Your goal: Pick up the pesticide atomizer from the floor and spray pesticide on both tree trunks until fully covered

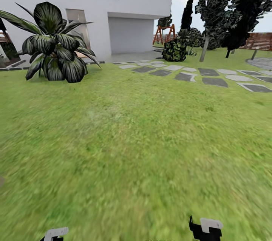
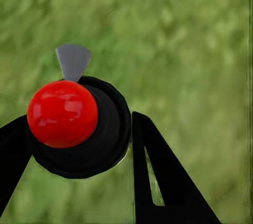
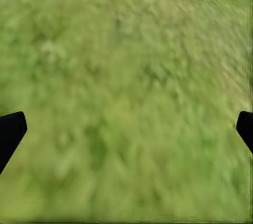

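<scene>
Two end effectors are mine to account for, and they stand differently. My left end effector is closed around the pesticide atomizer: in the left wrist view its black round body sits clamped between my dark fingers, with a glossy red knob facing the camera and a small grey tab sticking out past it. Beneath it is blurred green floor. My right end effector carries nothing; its two dark fingertips show at opposite edges of the right wrist view, spread wide, with grass between them.

From my head I look across the lawn of the garden. A broad-leaved striped plant stands to my left before the white house, grey stepping stones run off to the right, and dark conifers rise beyond them. A slim pale stem leans there, too far off for me to say whether it is one of the trees I want.

So, as I judge it, the pickup is done. No white specks hang in the air and no thick pale trunk stands near me, so the spraying of both trees appears untouched. I likely have to find the first trunk and travel to it.
</scene>
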Robot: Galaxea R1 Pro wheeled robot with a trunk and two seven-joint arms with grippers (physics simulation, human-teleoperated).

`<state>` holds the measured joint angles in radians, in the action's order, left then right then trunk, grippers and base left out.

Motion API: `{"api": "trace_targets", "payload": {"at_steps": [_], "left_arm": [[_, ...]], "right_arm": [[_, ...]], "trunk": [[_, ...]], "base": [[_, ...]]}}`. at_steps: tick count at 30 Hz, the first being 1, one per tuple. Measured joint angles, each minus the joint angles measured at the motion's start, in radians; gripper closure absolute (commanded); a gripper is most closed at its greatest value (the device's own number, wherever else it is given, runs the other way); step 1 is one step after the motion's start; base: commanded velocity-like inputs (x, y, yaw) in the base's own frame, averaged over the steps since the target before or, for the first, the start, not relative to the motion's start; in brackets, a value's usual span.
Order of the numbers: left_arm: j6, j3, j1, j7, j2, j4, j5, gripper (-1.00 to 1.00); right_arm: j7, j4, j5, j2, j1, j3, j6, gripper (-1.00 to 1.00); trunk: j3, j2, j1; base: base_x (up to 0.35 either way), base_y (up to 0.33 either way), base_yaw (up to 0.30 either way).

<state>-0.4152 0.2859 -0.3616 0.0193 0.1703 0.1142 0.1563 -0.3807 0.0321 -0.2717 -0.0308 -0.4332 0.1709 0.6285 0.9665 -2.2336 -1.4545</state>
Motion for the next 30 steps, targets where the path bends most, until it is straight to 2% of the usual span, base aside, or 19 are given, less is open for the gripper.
{"api": "trace_targets", "payload": {"at_steps": [30], "left_arm": [[0.0,0.0,0.0,0.0,0.0,0.0,0.0,1.0]], "right_arm": [[0.0,0.0,0.0,0.0,0.0,0.0,0.0,-1.0]], "trunk": [[0.011,0.0,0.0]], "base": [[0.0,0.0,-0.285]]}}
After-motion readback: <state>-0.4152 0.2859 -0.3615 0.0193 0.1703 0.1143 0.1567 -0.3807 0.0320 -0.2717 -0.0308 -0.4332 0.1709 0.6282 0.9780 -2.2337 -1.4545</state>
